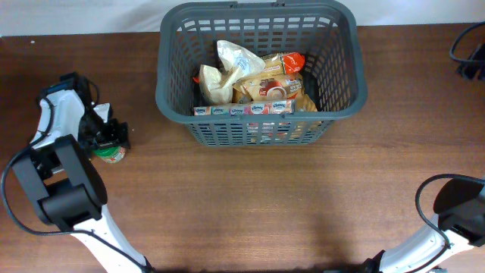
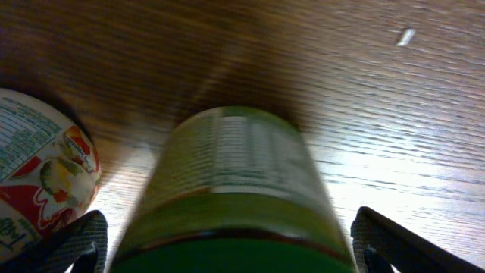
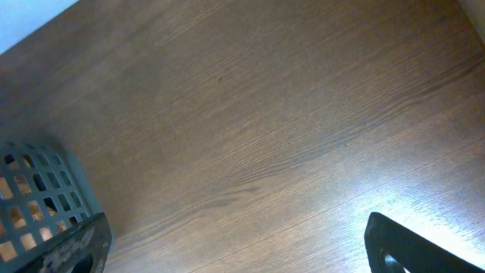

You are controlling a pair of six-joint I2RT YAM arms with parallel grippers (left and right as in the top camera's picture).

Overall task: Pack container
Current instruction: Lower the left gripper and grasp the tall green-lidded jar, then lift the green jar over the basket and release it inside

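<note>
The dark grey slotted basket [image 1: 258,68] stands at the back centre and holds several packaged groceries, among them a pale bag [image 1: 235,61] and a row of small packs [image 1: 242,111]. Its corner shows in the right wrist view [image 3: 38,197]. My left gripper [image 1: 106,140] is at the left of the table, open, its fingers on both sides of a green-lidded can [image 1: 112,154], with a gap on each side in the left wrist view [image 2: 227,246]. The can [image 2: 231,182] takes up the lower middle of that view. My right gripper [image 3: 235,250] is open and empty over bare wood.
A round white container with a red and yellow print [image 2: 38,174] stands just left of the can. Black cables [image 1: 470,53] lie at the far right edge. The right arm's base [image 1: 455,212] is at the front right corner.
</note>
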